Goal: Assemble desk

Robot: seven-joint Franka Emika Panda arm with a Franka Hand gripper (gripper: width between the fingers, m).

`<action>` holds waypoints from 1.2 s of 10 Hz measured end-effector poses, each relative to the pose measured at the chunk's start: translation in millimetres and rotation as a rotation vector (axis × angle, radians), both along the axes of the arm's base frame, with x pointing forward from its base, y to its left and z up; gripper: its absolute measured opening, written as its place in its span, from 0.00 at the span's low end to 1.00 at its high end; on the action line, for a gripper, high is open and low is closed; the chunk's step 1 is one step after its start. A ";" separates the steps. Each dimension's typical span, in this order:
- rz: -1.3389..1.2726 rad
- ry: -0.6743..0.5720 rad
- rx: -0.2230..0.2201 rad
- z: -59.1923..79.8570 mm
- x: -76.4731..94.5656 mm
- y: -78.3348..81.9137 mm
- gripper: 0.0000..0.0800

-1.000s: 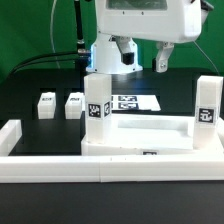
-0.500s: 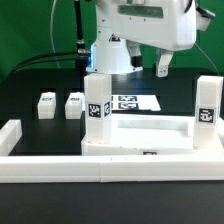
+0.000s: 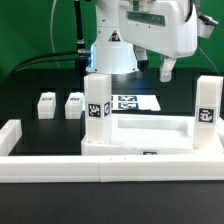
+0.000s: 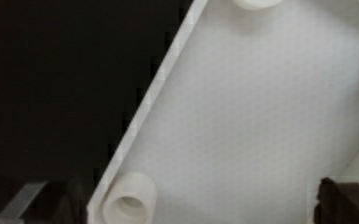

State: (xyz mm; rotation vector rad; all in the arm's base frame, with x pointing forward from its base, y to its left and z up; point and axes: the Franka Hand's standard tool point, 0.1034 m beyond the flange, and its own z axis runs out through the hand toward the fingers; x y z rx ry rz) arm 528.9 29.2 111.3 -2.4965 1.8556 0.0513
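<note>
While the gripper [image 3: 155, 66] hangs wide open and empty at the upper right of the exterior view, the desk's tabletop panel [image 3: 150, 132] lies rim-up at lower centre. The left-corner leg [image 3: 97, 98] and the right-corner leg [image 3: 206, 103] already stand upright on it.

The first loose leg [image 3: 45, 104] and the second loose leg [image 3: 74, 104] wait side by side on the black table [image 3: 30, 85] at the exterior view's left, apart from the panel. The wrist view shows the panel's edge and a screw hole [image 4: 126, 205] between the dark fingertips [image 4: 350, 195].

Fetching a third leg looks like the step in hand. Done well, that likely means squaring the jaws to the block's flat sides, gripping low and lifting it level before lining it up over a free hole.

The only tray-like thing is the rimmed panel, and its recess appears to hold nothing loose. The border wall [image 3: 100, 168] fences the front.
</note>
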 end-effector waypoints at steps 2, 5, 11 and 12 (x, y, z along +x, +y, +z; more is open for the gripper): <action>-0.196 -0.014 0.009 -12.0 -10.5 -10.9 0.81; -0.189 -0.006 0.014 -13.7 -8.3 -9.4 0.81; -0.328 0.003 0.042 -15.2 -9.0 -6.6 0.81; -0.388 0.015 0.039 -18.4 -10.5 -7.2 0.81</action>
